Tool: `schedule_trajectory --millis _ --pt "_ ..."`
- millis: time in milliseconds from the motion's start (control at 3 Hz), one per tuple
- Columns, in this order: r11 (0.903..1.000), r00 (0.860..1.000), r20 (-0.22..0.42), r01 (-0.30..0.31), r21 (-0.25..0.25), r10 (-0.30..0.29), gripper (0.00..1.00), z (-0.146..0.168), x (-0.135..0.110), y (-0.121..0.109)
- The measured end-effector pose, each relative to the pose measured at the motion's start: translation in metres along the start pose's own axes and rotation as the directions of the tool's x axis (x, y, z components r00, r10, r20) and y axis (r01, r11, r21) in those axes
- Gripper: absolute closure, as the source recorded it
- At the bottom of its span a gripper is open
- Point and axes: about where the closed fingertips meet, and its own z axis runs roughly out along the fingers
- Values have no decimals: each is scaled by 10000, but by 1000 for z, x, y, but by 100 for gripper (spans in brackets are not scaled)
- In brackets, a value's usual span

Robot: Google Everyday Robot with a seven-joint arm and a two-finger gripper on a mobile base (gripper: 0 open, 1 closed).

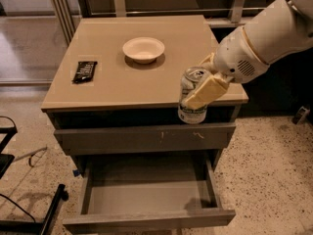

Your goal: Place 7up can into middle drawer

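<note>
My gripper [199, 89] is shut on the 7up can [192, 100], a silvery-white can with green print and a silver top. It holds the can upright in the air, past the cabinet's front edge at the right. The white arm reaches in from the upper right. A pale finger [205, 92] lies across the can's front. The middle drawer [146, 218] is pulled open below, wide and shallow with a plain front panel and a grey inside. The can hangs above the drawer's right part.
A white bowl [144, 49] and a black snack packet [84, 71] sit on the tan cabinet top [122, 87]. A shut grey drawer front with pale scratch marks [142, 138] is above the open drawer. Black metal legs [29, 219] stand at lower left on speckled floor.
</note>
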Motion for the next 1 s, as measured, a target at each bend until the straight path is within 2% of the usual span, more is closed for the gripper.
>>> schedule_trajectory --millis 333,667,1000 --pt "9989 9990 383 221 404 -236 100 -5 -9 2" --pt "9987 9983 582 -100 490 71 100 29 21 25" --pt "9991 9983 471 -348 239 336 100 95 69 63"
